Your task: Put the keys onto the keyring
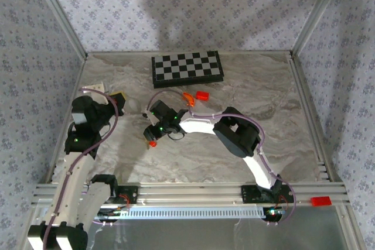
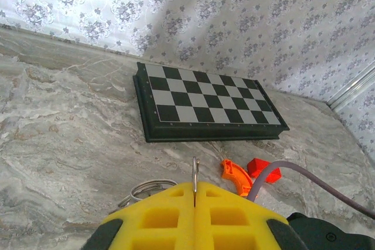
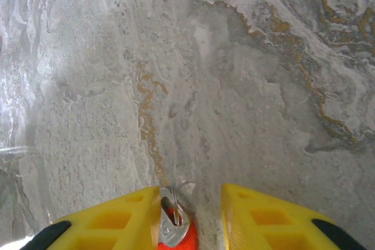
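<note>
**Inspection: key lying loose in the right gripper, keyring pinched in the left**

The right gripper (image 3: 190, 194) was found low over the grey marbled table top (image 1: 234, 139), left of centre, with its arm stretched across from the right base. Its yellow foam pads (image 3: 117, 221) stood part open. A small red-orange key with a silver metal part (image 3: 174, 229) sat between them, lying against one pad, with a clear gap to the other. The jaws were not closed on it, and whether the key rested on the table could not be judged from the wrist view. From above, the key (image 1: 152, 143) showed as a red-orange spot at the tip of the right gripper (image 1: 153, 136).

The left gripper (image 2: 195, 188) had its yellow pads pressed together. A thin silver wire stood upright out of the seam. A thin silver coiled keyring (image 2: 149, 185) showed just beside the pads' front edge, low and to one side. The wire appeared to belong to that ring, though the join was hidden. From above, the left gripper (image 1: 119, 99) sat near the table's left edge, well apart from the key.

A black-and-white folding checkerboard (image 1: 187, 68) lay flat at the far edge. An orange curved plastic piece (image 2: 234, 175) and a red rectangular block (image 2: 258, 167) lay just beside each other in front of it.
</note>
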`<state>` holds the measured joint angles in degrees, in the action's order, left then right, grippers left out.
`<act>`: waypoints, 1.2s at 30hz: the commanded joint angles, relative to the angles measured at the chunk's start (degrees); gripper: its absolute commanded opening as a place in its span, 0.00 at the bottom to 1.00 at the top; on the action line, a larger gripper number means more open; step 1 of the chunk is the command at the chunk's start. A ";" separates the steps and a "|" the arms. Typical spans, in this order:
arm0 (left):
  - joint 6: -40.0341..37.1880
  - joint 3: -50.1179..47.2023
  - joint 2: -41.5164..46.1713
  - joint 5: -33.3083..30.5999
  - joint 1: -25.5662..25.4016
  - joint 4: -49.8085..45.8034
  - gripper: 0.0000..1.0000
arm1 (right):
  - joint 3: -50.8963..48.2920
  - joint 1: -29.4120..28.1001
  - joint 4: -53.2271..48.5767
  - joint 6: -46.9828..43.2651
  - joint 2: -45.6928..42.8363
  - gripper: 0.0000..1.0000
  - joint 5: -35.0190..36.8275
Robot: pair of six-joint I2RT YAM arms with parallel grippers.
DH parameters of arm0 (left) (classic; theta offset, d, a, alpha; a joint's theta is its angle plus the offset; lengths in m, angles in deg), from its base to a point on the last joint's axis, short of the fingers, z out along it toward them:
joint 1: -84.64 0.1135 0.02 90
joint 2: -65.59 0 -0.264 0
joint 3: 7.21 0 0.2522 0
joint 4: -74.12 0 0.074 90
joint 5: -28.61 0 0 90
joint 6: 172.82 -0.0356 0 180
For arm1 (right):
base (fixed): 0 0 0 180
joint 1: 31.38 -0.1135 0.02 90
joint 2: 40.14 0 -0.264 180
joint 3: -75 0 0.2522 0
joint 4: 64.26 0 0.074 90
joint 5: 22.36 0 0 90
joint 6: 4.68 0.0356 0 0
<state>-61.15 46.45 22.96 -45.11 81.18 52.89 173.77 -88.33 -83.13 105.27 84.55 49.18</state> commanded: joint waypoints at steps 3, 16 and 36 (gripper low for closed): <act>0.61 -0.26 1.33 0.69 0.66 1.93 0.00 | 2.16 -0.53 -2.23 -1.04 1.52 0.31 -0.17; 0.18 -0.12 2.84 -0.52 1.05 1.03 0.00 | 4.67 -0.88 -4.55 -1.44 3.17 0.27 -0.61; -0.93 0.07 4.42 -1.70 1.04 -0.26 0.00 | 6.83 -1.22 -6.33 -1.80 4.18 0.14 -1.54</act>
<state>-61.30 46.43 26.28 -46.45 81.66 51.40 178.82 -89.03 -87.65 104.11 87.67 48.72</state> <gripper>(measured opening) 0.043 0.146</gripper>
